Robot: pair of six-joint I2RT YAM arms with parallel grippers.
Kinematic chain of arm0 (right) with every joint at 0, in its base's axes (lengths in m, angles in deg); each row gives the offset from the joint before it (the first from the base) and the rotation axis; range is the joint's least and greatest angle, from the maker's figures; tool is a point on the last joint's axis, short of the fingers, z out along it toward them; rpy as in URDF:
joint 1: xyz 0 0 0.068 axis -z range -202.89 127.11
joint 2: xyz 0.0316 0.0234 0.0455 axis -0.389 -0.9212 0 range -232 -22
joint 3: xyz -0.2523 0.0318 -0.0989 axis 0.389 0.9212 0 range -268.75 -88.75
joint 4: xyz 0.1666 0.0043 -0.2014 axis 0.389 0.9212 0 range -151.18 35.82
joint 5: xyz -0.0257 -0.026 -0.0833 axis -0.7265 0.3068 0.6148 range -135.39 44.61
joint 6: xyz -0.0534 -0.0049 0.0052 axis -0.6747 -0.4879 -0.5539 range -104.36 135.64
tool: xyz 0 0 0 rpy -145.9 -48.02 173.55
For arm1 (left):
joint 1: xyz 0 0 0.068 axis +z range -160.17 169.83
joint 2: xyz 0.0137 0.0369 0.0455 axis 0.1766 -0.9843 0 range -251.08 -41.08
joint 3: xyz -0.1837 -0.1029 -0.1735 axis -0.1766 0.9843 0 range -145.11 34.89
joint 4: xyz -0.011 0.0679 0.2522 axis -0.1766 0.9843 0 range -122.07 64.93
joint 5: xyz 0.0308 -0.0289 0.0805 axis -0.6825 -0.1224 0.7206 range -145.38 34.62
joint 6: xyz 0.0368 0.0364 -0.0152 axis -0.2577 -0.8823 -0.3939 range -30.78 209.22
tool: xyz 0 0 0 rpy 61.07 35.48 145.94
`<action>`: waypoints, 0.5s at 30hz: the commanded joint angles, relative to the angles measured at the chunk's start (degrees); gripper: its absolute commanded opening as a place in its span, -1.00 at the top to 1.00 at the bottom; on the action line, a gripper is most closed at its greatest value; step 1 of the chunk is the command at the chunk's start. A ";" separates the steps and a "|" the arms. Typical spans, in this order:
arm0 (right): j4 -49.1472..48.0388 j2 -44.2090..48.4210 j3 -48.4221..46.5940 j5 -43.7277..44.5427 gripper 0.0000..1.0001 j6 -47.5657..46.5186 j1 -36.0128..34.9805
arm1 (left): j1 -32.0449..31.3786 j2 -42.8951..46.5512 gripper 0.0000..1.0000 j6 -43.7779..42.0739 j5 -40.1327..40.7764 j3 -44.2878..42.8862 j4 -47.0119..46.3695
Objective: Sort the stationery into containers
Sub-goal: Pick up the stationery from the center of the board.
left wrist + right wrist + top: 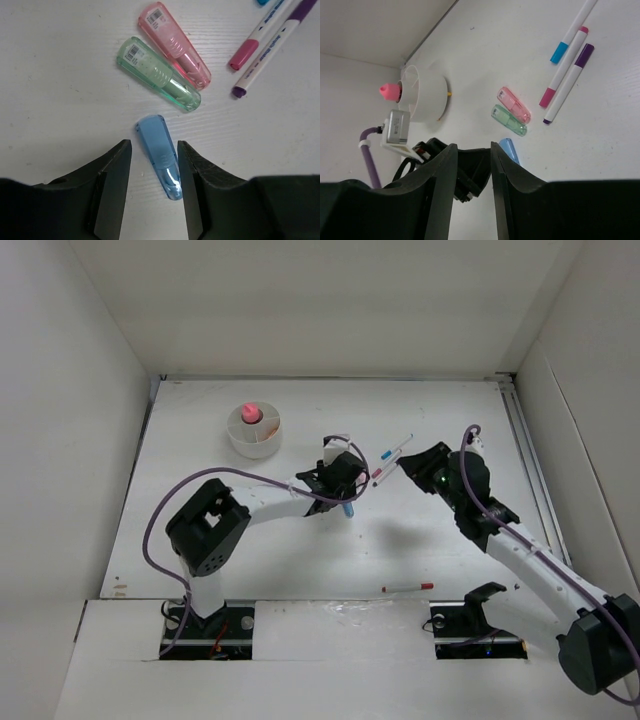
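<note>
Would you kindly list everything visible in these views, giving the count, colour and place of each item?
Divided cup: one, white, far-left part of the table.
Cylinder: one, pink, standing in the cup.
Blue-capped pen, pink-capped pen, purple-capped pen: one each, white barrels, side by side mid-table.
Red-capped pen: one, white barrel, alone near the front edge.
Pink translucent capsule, green translucent capsule: one each, side by side, beside the three pens.
Blue translucent capsule: one, next to those two.
Left gripper: black, open, straddling the blue translucent capsule.
Right gripper: black, open, empty, near the pens.
</note>
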 commanded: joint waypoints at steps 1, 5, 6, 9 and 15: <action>-2.04 -0.66 -2.55 -1.58 0.21 -0.69 0.26 | -0.50 -2.52 0.20 -1.22 1.71 -3.35 2.83; -2.04 -1.97 -2.55 -1.58 0.18 -0.69 0.26 | -0.50 -4.90 0.18 -1.75 2.41 -4.85 3.36; -2.04 -1.98 -2.55 -2.10 0.18 -0.69 0.26 | -0.50 -4.90 0.18 -2.45 2.41 -4.85 1.88; -2.04 -1.98 -2.55 -2.64 0.18 -1.21 -0.27 | -0.50 -5.69 0.15 -2.98 2.41 -4.85 1.25; -2.04 -3.21 -3.08 -2.64 0.18 -1.21 -0.79 | -0.50 -8.33 0.27 -2.98 3.82 -6.35 2.57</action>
